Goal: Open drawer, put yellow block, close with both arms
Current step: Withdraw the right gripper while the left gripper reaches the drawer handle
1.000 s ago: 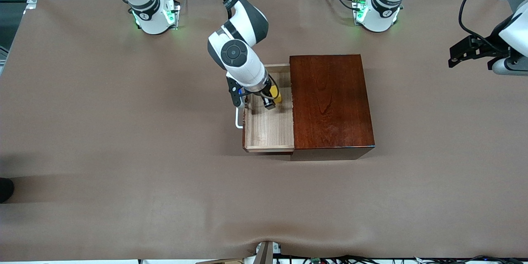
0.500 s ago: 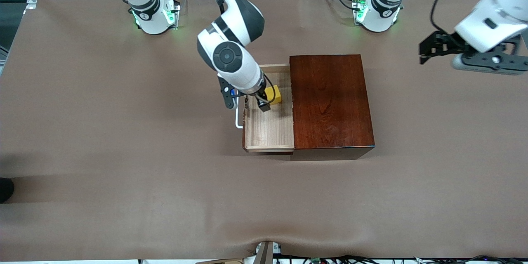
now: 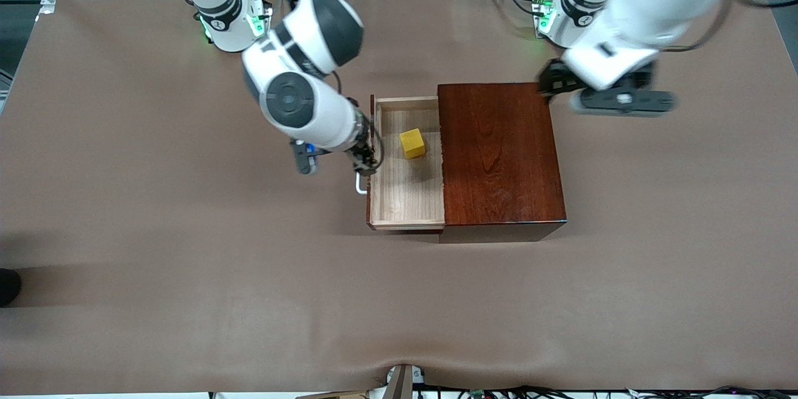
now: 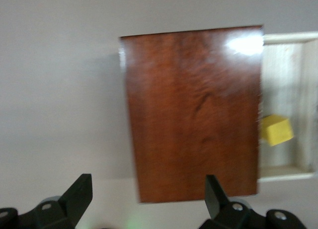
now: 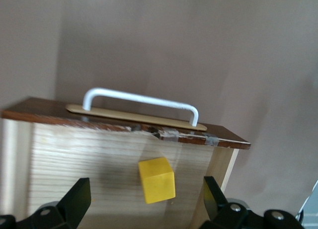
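White arms [image 3: 299, 106], black bands, green-lit bases.

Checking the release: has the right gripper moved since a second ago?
Yes. The right gripper has left the yellow block in the drawer and now sits open over the handle.

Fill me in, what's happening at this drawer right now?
The drawer is pulled out of the dark wooden box, and the yellow block lies loose in its tray. The right gripper, open and empty, is over the drawer's handle. The left gripper, also open, is over the box's edge toward the left arm's end.
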Controlling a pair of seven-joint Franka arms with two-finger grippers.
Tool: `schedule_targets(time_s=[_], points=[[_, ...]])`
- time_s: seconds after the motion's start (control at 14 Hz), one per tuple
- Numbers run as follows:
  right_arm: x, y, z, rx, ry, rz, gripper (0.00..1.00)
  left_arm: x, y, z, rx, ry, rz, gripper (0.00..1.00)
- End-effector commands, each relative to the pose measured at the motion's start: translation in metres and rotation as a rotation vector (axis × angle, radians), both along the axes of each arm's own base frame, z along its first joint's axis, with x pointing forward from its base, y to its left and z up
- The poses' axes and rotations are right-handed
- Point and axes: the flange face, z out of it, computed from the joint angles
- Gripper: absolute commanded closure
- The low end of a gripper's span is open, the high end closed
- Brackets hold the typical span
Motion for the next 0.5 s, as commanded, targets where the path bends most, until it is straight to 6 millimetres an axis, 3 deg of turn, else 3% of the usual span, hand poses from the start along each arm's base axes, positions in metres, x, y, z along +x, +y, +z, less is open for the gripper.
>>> schedule_targets(time_s=[0.0,0.21,0.43], points=[[0.014,-0.031,0.043,0.025,-0.033,-0.034,0.0,0.007,-0.067,-0.021,-0.04,0.008,0.088,0.0],[0.029,-0.066,0.066,0.046,-0.065,-0.072,0.0,0.007,-0.153,-0.058,-0.072,-0.005,0.219,0.0],[0.029,-0.084,0.087,0.069,-0.115,0.036,0.0,0.004,-0.224,-0.106,-0.128,-0.06,0.382,0.0]])
